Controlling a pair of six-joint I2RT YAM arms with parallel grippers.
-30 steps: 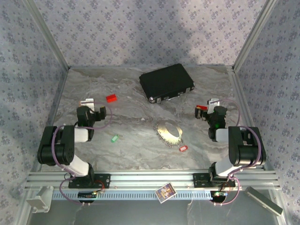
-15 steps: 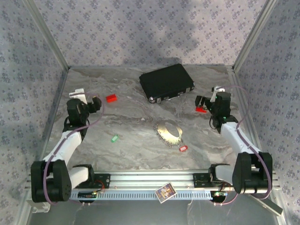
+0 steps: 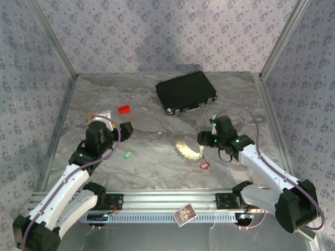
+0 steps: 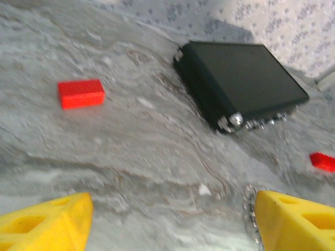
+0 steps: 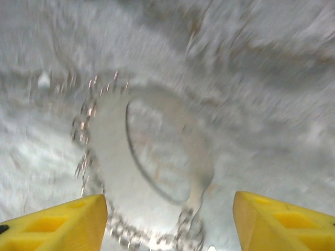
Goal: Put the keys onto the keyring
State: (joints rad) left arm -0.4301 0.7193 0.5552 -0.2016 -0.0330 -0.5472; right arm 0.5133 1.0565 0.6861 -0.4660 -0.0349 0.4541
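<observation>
Nothing of the task is done yet: both keys lie loose on the worktop (image 3: 157,172) and neither is threaded on the keyring (image 3: 188,148), which lies flat near the middle with its beaded chain trailing from its near edge. The red key (image 3: 204,166) lies just beside the keyring, at its near right; whether it touches the chain cannot be told. The green key (image 3: 127,154) lies well apart from the keyring, to its left. The right fingers (image 5: 52,222) are spread wide and hold nothing, hovering at the keyring's right edge; through the right wrist camera the keyring shows between them, blurred. The left fingers (image 4: 47,222) are likewise spread and empty, well to the left of the keyring and a little beyond the green key, with a bit of the chain showing by one fingertip in the left wrist view. The black case (image 3: 186,92) sits beyond the keyring, and a red block (image 3: 124,110) lies far to its left; both are apart from the work. By my judgement everything is left to do: gripping the keyring, picking up each key and working it onto the loop, one after the other.
</observation>
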